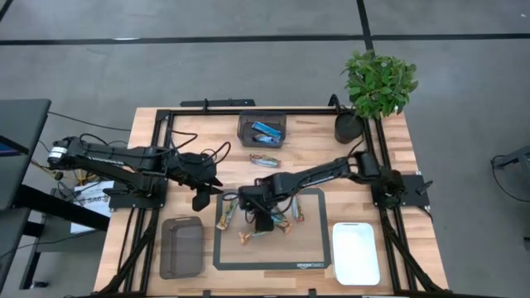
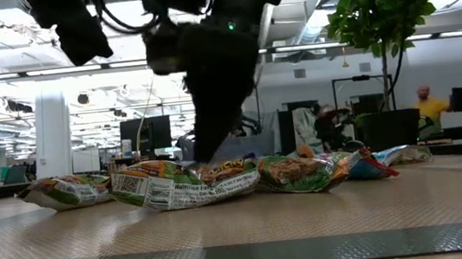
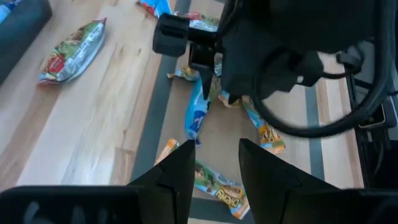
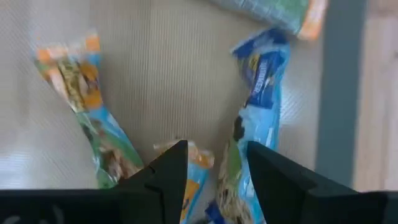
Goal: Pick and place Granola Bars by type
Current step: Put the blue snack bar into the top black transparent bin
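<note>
On the grey mat (image 1: 306, 248) at the middle of the table (image 1: 149, 132), a small cluster of Granola Bars (image 1: 258, 220) is lying loose, several overlapping or touching at their ends; the wrappers there are showing orange, green and bright blue. One blue bar (image 4: 261, 74) is lying lengthwise just beside the mat's dark border, and an orange-and-blue one (image 4: 87, 118) is lying apart from it on the ribbed surface. Another bar (image 1: 265, 161) is sitting alone on the bare wood between the mat and the dark bin (image 1: 262, 129) at the far edge, which is holding blue bars (image 1: 267, 130). The right gripper (image 1: 263, 219) is hanging low over the cluster, its fingers (image 4: 168, 174) spread apart with the end of a bar showing between them, nothing pinched. The left gripper (image 1: 201, 199) is hovering above the table just off the mat's left edge, its fingers (image 3: 180, 168) parted and holding nothing. A second dark bin (image 1: 181, 247) is sitting at the near left, a white tray (image 1: 356, 252) at the near right, and a potted plant (image 1: 379, 83) at the far right corner.
</note>
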### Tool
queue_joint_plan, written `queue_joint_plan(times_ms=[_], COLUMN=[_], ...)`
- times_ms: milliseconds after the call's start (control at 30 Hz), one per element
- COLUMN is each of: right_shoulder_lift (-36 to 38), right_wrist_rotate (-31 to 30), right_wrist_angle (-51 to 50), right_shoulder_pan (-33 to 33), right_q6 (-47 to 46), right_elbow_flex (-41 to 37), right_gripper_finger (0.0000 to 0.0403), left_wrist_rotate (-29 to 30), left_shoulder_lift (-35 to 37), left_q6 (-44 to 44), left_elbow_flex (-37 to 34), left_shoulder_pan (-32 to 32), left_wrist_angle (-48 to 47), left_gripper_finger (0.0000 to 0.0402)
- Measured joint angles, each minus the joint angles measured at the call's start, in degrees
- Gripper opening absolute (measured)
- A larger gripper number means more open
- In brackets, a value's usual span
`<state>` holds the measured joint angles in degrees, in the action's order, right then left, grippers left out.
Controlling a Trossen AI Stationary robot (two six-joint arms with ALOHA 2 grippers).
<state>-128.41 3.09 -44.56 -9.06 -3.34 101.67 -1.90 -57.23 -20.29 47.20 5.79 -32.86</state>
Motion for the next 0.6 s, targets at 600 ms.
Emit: queue_joint_plan(times_ms=[600], right_shoulder_lift=[-5.4], right_wrist_rotate=[-3.5], right_wrist_angle=[-5.4], right_shoulder_pan=[1.5], right_q6=[0.3], right_elbow_flex=[7.6], right_gripper_finger=[0.0040], left_wrist_rotate=[-0.8], left_shoulder_lift=[0.0], left_q6=[-0.3], left_elbow_flex=[0.0], left_shoulder_pan=[0.4], left_wrist_angle=[-0.8], left_gripper_finger=[0.0116])
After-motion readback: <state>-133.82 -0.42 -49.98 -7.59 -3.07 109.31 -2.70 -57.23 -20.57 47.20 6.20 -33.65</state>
